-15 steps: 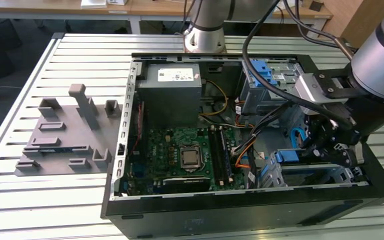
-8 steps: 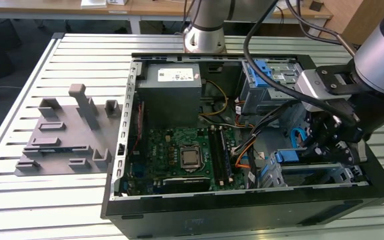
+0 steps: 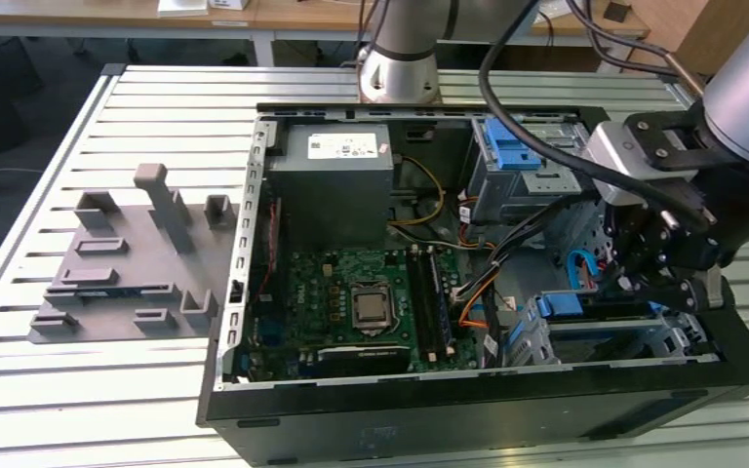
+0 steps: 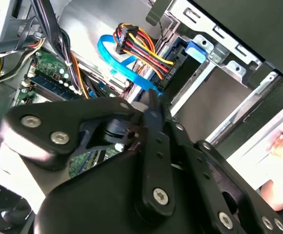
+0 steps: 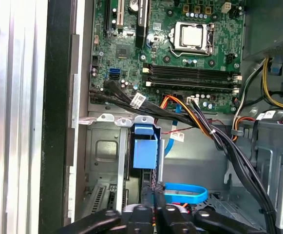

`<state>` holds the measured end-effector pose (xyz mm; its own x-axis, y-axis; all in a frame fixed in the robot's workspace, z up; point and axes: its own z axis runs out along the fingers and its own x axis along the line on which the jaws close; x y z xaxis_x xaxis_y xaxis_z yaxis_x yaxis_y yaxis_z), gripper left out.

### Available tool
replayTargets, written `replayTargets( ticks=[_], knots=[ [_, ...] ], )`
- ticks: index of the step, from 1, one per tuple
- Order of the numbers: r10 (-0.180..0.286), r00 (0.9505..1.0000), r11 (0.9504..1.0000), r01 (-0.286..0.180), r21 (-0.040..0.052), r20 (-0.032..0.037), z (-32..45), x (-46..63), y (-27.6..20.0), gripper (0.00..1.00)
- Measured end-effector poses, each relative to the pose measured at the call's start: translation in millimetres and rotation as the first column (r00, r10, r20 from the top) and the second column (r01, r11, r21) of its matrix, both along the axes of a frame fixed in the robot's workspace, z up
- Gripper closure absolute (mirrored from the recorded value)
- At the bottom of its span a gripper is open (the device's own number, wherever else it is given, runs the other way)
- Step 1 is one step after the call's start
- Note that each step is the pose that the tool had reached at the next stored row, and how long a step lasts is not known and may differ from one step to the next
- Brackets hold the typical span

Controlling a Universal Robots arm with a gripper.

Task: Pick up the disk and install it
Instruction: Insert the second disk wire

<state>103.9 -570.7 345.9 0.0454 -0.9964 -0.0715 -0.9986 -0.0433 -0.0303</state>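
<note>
The disk (image 3: 561, 305) stands on edge in the lower drive bay at the case's front corner, on the exterior view's right. Its blue bracket (image 5: 145, 152) shows at the bay's mouth. In the second wrist view the blue bracket (image 4: 196, 48) sits beside the plugged-in coloured power lead and blue data cable. My gripper (image 3: 648, 288) hangs just above that bay. Its black fingers are nearly shut, still closing, in both wrist views (image 5: 154, 197) (image 4: 152, 105), with nothing seen between them. They stand close to the disk's end, and contact cannot be told.
The grey power supply box (image 3: 335, 185) and the upper drive cage with blue latch (image 3: 518, 156) line the case's far side. The motherboard (image 3: 362, 302) lies in the middle. Black and orange cable bundles (image 5: 199, 122) and a blue cable loop (image 5: 182, 192) crowd the bay. A grey fixture (image 3: 128, 263) sits on the table.
</note>
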Motion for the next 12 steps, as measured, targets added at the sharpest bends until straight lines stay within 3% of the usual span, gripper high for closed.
replayTargets(
  ticks=[1,12],
  knots=[
    [0.0,1.0,1.0,0.0,0.0001,0.0,1.0,0.0,0.0,0.89],
    [0.0,1.0,1.0,0.0,0.0006,0.0,6.4,0.0,0.0,0.89]
  ],
)
